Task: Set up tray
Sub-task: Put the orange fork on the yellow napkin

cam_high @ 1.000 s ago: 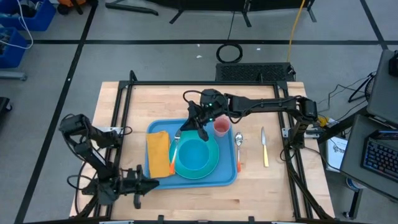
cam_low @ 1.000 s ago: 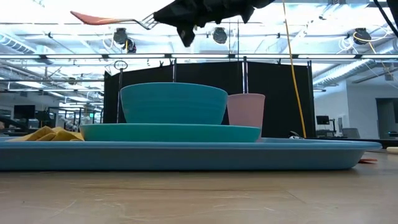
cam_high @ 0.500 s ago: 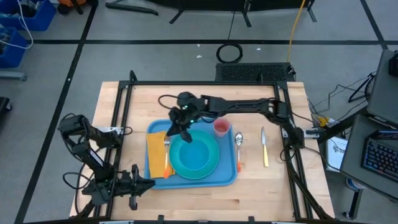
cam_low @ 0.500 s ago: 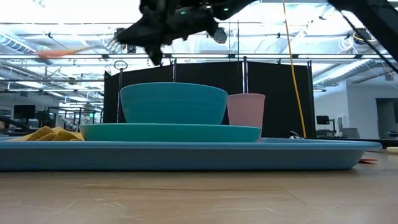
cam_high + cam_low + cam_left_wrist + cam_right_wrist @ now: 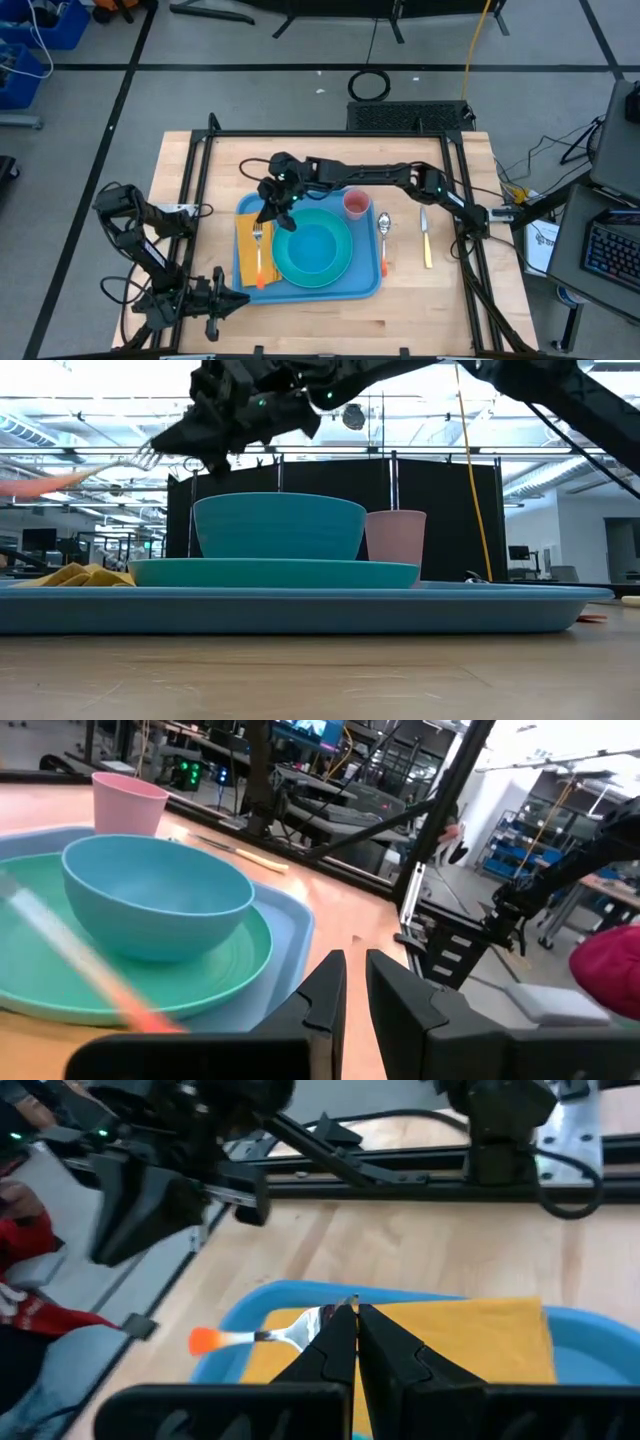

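Note:
The light-blue tray [image 5: 310, 292] lies mid-table and carries a teal plate [image 5: 345, 262] with a teal bowl [image 5: 278, 525], a pink cup [image 5: 356, 206] and an orange napkin [image 5: 246, 240]. My right gripper [image 5: 268, 208] hovers over the napkin's far end, shut on a fork [image 5: 259, 250] with an orange handle. My left gripper [image 5: 232, 297] waits slightly open at the table's near left corner, off the tray. My right gripper pinches the fork at its metal tine end [image 5: 318, 1324] between both fingertips, coming slanting down from the far right. The fork is lifted clear above the napkin. Its orange handle [image 5: 205, 1340] points toward the near edge and slants downward.
A spoon [image 5: 384, 232] and a knife [image 5: 425, 236] lie on the bare wood right of the tray. Metal frame rails [image 5: 330, 133] border the table. Open wood remains near the front edge and beyond the tray.
My right gripper has carried the fork toward the table's left, from above the plate's far edge to above the napkin, and has come lower. The fork's handle has tipped from about level to slanting down toward the near edge.

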Robot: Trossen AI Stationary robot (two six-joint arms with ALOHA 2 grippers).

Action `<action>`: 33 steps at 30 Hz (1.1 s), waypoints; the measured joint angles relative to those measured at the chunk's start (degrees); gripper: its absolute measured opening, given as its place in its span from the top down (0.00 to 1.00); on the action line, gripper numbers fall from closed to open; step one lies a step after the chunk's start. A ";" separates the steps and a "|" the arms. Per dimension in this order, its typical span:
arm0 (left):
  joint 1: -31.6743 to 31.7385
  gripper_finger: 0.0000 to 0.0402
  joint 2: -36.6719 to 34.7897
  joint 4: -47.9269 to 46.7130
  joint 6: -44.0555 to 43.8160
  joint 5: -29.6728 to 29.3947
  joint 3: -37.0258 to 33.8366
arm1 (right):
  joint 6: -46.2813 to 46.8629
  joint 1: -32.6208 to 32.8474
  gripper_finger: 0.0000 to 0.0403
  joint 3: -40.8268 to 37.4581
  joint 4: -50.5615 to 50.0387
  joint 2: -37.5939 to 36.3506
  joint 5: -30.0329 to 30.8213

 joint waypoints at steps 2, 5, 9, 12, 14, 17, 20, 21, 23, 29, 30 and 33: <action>0.00 0.88 0.00 0.00 0.71 0.04 0.00 | -0.08 -0.06 1.00 0.00 0.96 0.71 -0.07; 0.00 0.88 0.00 0.00 0.93 0.05 0.00 | -2.10 -0.04 1.00 -0.15 1.39 1.11 1.38; -0.02 0.88 0.00 -0.02 1.15 0.33 0.00 | -3.63 -0.04 1.00 -0.17 2.05 1.67 1.45; -0.02 0.88 0.00 -0.02 2.03 0.48 0.00 | -3.97 0.00 1.00 -0.24 4.06 2.54 1.45; -0.02 0.88 0.00 -0.04 2.03 0.51 0.00 | -4.18 0.04 1.00 -0.22 6.11 3.63 1.31; -0.04 0.88 0.00 -0.04 1.93 0.53 0.00 | -3.62 0.11 1.00 -0.24 8.47 4.77 1.43; -0.04 0.88 0.00 -0.09 1.99 0.74 0.02 | -3.27 0.11 1.00 -0.24 10.97 5.93 1.43; -0.04 0.88 0.00 -0.09 1.98 1.02 0.02 | -3.15 0.11 1.00 -0.24 11.36 6.01 1.41; -0.04 0.88 0.00 -0.11 2.00 1.08 0.02 | -3.97 0.11 1.00 -0.26 11.31 6.04 1.43; -0.04 0.88 0.00 -0.22 2.31 1.29 0.02 | -5.73 0.13 1.00 -0.26 11.45 6.26 1.63; -0.04 0.88 0.00 -0.24 2.35 1.30 0.02 | -6.04 0.15 1.00 -0.26 11.44 6.26 2.00; -0.07 0.88 0.00 -0.24 2.35 1.32 0.02 | -7.20 0.26 1.00 -0.26 11.62 6.26 3.06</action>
